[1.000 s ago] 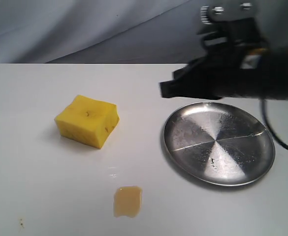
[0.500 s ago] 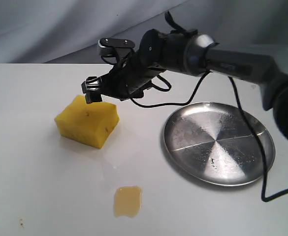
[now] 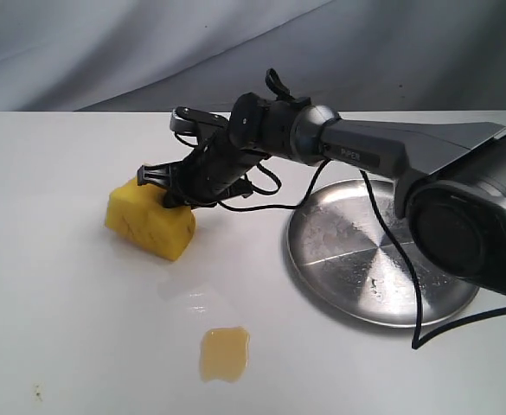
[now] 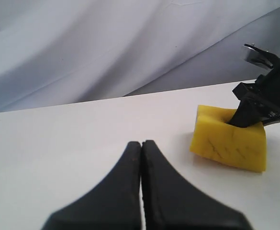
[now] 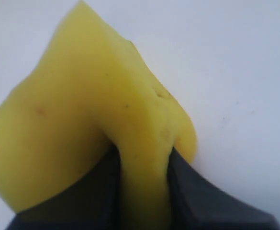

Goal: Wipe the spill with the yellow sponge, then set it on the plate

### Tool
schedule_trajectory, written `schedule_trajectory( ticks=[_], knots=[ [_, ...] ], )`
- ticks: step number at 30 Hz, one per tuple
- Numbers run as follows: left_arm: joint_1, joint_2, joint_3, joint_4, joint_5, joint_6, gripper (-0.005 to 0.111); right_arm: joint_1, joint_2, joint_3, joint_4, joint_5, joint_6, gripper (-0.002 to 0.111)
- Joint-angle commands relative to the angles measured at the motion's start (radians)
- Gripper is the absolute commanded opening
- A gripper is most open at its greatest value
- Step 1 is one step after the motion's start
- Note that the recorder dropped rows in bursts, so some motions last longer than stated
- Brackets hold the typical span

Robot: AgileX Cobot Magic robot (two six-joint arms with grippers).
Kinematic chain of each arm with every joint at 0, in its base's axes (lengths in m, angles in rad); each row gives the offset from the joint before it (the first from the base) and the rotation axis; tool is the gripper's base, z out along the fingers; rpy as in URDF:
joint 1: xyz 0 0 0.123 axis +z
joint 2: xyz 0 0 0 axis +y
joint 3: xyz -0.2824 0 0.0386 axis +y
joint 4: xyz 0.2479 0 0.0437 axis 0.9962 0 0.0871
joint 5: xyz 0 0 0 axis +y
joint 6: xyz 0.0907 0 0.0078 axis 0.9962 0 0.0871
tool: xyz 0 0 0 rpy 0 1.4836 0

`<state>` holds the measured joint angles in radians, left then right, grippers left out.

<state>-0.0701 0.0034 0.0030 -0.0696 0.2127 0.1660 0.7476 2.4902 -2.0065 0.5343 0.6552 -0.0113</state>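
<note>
White table: right end effector pinches yellow sponge, fingertips buried; left end effector closed, empty.

Table: white, smooth and glossy. Four items are carried directly on it.
- One yellow sponge is set left of centre, and dark nicks are seen on its faces.
- One plate, round, of shiny steel with a raised rim, is set to the right, well apart from the sponge.
- One spill, a small amber-brown puddle, is found toward the near edge, apart from both.
- One tiny dark speck is noted near the front left corner.
</note>
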Motion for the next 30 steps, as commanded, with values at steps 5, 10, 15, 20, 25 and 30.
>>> schedule_trajectory(
  ticks=[5, 10, 15, 20, 25, 30],
  knots=[
    [0.001, -0.003, -0.003, 0.001, -0.006, -0.008, 0.000, 0.004, -0.043, 0.004, -0.073, 0.088, 0.039, 0.000],
    [0.001, -0.003, -0.003, 0.001, -0.006, -0.008, 0.000, 0.034, -0.183, 0.064, -0.228, 0.087, 0.050, 0.000],
    [0.001, -0.003, -0.003, 0.001, -0.006, -0.008, 0.000, 0.042, -0.407, 0.320, -0.313, -0.057, 0.054, 0.000],
    [0.001, -0.003, -0.003, 0.001, -0.006, -0.008, 0.000, 0.045, -0.683, 0.635, -0.360, -0.143, 0.011, 0.000],
    [0.001, -0.003, -0.003, 0.001, -0.006, -0.008, 0.000, 0.045, -0.956, 0.912, -0.367, -0.221, 0.019, 0.000],
    [0.001, -0.003, -0.003, 0.001, -0.006, -0.008, 0.000, 0.047, -1.153, 1.108, -0.331, -0.218, 0.021, 0.000]
  ],
)
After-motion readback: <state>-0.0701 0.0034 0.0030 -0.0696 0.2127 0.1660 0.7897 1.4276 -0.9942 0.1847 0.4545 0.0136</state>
